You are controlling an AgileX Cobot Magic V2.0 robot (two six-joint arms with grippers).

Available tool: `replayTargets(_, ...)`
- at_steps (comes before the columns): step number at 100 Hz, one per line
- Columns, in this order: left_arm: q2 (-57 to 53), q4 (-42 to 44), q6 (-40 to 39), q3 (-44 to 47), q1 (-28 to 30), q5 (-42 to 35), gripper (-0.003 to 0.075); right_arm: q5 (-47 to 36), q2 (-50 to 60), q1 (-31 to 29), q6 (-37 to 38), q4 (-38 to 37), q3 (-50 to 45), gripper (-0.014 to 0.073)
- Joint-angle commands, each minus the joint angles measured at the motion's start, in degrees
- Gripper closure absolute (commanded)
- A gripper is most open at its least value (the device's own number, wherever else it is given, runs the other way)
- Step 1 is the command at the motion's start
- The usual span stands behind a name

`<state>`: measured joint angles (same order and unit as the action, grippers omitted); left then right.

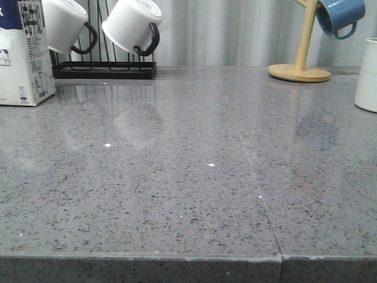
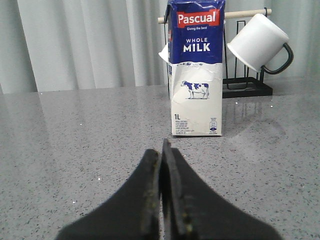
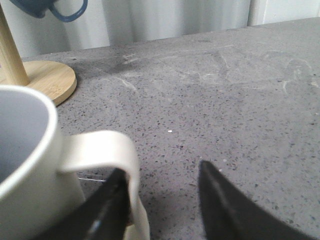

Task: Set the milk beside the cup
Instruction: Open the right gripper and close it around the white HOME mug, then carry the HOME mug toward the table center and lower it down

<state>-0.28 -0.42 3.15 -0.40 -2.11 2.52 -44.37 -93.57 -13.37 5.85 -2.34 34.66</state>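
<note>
Two task items, far apart on the gray counter (image 1: 188, 177).
Milk (image 2: 195, 67) stands upright just beside the black mug rack (image 1: 103, 69), well away from the cup (image 1: 367, 75); left gripper (image 2: 161, 150) is pressed closed and empty, while right gripper (image 3: 162, 180) gapes apart, one finger touching the cup's handle (image 3: 107, 150).

Even, soft daylight; glossy countertop (image 1: 177, 177) mirrors the mugs; right wrist foreground perhaps slightly blurred.

table (image 1: 194, 177): grey speckled stone | black rack (image 2: 247, 87): two white mugs (image 1: 132, 26) with black handles, well beyond the left pincer | wooden stand (image 3: 42, 80): blue mug (image 1: 340, 15) hanging, beyond the right pincer | pale curtain (image 2: 90, 45) behind
</note>
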Motion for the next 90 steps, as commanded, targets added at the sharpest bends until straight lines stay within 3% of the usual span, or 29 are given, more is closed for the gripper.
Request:
replayTargets(1, -1.66, 0.01, -0.25, 3.42, -0.47, -4.46, 0.0741, -2.68, 1.42, -0.42, -0.36, -1.50, 2.19, 0.0412)
replayTargets(13, -1.66, 0.01, -0.25, 3.42, -0.47, -4.46, 0.0741, -1.79, 1.36, -0.42, -0.36, -2.55, 2.18, 0.0578)
replayTargets(25, -1.66, 0.01, -0.25, 3.42, -0.47, -4.46, 0.0741, -1.77, 1.60, -0.38, -0.36, -4.00, 2.18, 0.0661)
replayTargets(49, -1.66, 0.01, -0.25, 3.42, -0.47, -4.46, 0.0741, -1.91, 6.80, 4.30, -0.30, -5.84, 2.20, 0.0659)
replayTargets(90, -1.66, 0.01, -0.25, 3.42, -0.47, -4.46, 0.0741, -1.93, 6.35, 25.33, -0.30, -5.97, 7.22, 0.0659)
